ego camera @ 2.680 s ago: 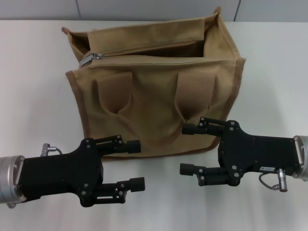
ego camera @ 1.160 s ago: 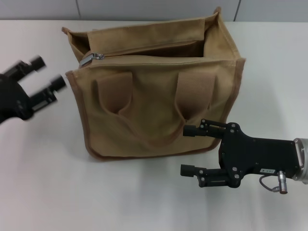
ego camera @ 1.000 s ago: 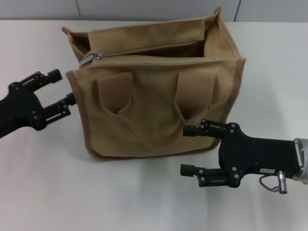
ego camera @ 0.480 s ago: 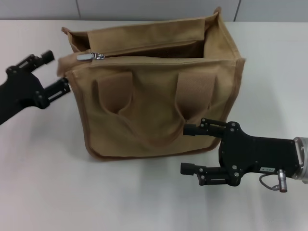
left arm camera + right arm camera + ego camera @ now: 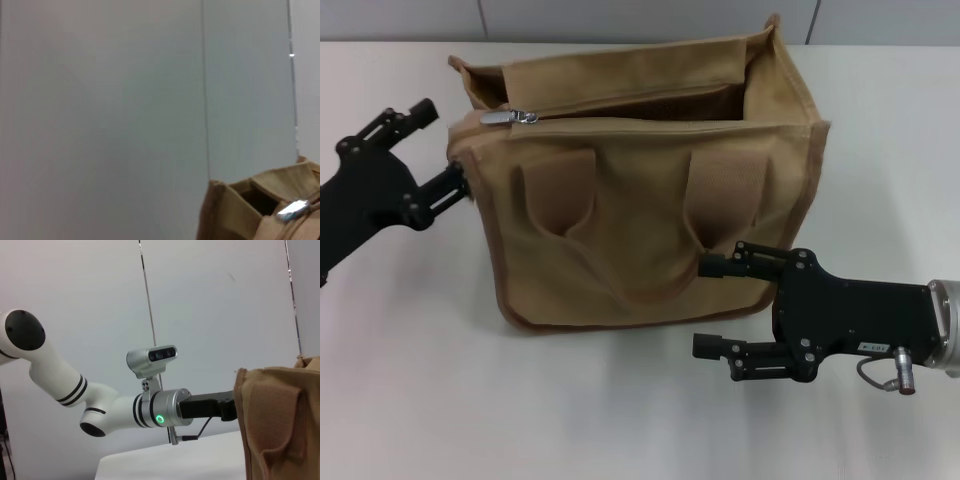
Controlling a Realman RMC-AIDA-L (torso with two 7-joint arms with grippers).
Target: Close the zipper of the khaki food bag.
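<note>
Since the earliest head frame the left gripper (image 5: 438,148) has swung up from the near-left of the table (image 5: 410,360) to the bag's left end; in the last half second it has pressed closer, and the bag's upper-left corner has bulged out toward it. Fingers are spread, one prong above and behind the corner, the lower one touching or nearly touching the brown trim at the bag's left edge. No grip on anything yet as far as I can tell.

Right gripper (image 5: 711,307) sits low at the near-right front of the bag, fingers apart, upper finger against or just in front of the bag's lower front panel, lower one over bare table. It has barely shifted across the frames, looks idle.

Khaki food bag (image 5: 650,215) stands upright mid-table toward the far edge, two handles (image 5: 630,230) hanging down its front. Zipper (image 5: 650,120) runs along the top and is open nearly the whole length; dark interior shows on the right half. Silver pull tab (image 5: 510,117) lies at the left end, just beside the left gripper; it also shows in the left wrist view (image 5: 292,210).

Step in hand, my read: left arm bracing or taking hold of the bag's left end, closing not started. Next move needs that end pinned, then something to pinch the small tab and draw it rightward along the full top. Tab is small and flat, so alignment must be tight; bag is soft and may slide or buckle if unsupported.
</note>
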